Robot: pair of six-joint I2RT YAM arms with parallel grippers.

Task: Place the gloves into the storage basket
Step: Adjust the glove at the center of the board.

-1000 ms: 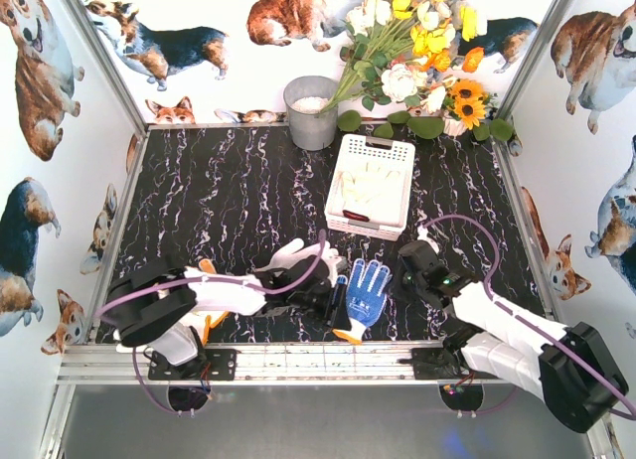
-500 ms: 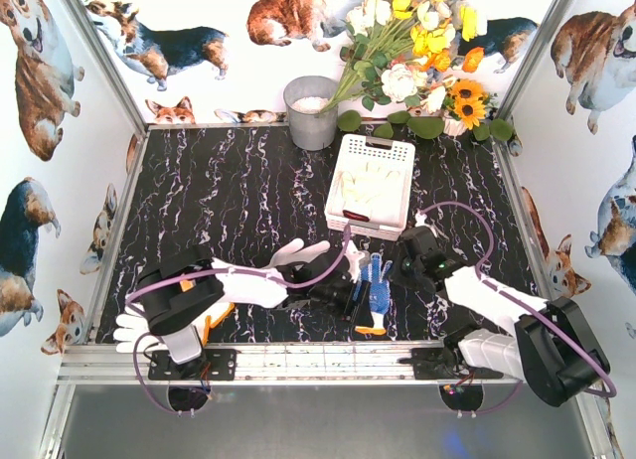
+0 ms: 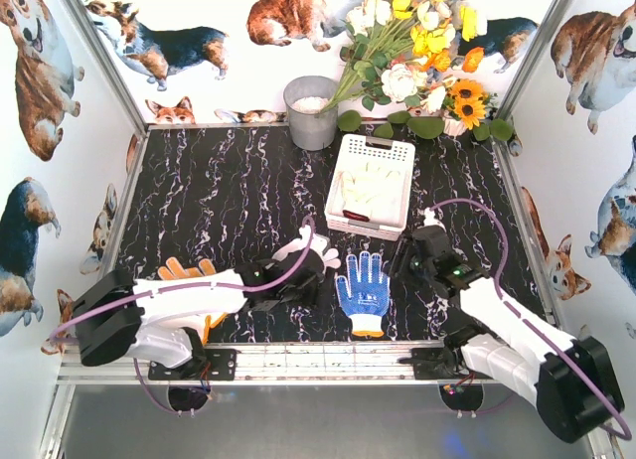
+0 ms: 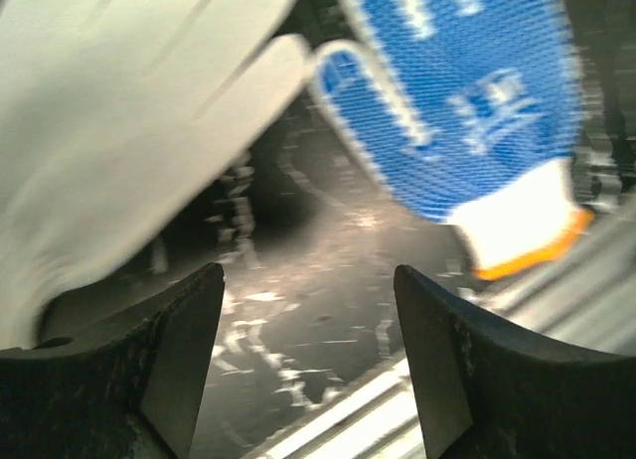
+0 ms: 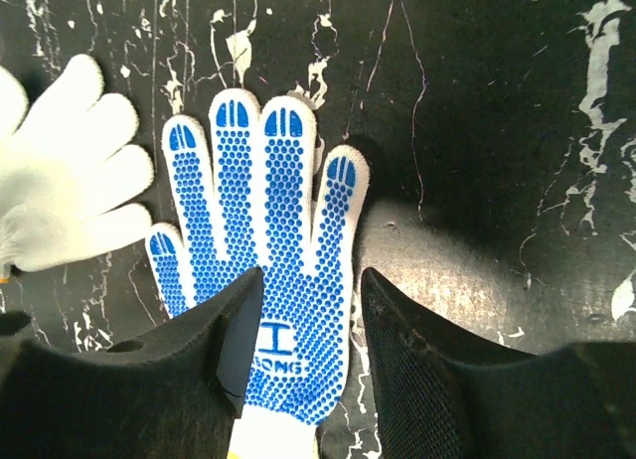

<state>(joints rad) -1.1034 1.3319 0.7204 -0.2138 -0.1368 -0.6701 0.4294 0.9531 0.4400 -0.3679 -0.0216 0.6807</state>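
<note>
While the top camera shows the storage basket (image 3: 381,143) at 12 o'clock from the blue-dotted glove (image 3: 363,292), the wrist cameras show the tools up close: the left tool (image 4: 308,310) is wide and empty, the right tool (image 5: 310,290) open over that glove.

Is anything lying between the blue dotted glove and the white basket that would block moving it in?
Nothing visible does. Only bare black marbled tabletop separates the blue-dotted white knit glove from the near wall of the white slotted plastic basket.
</note>
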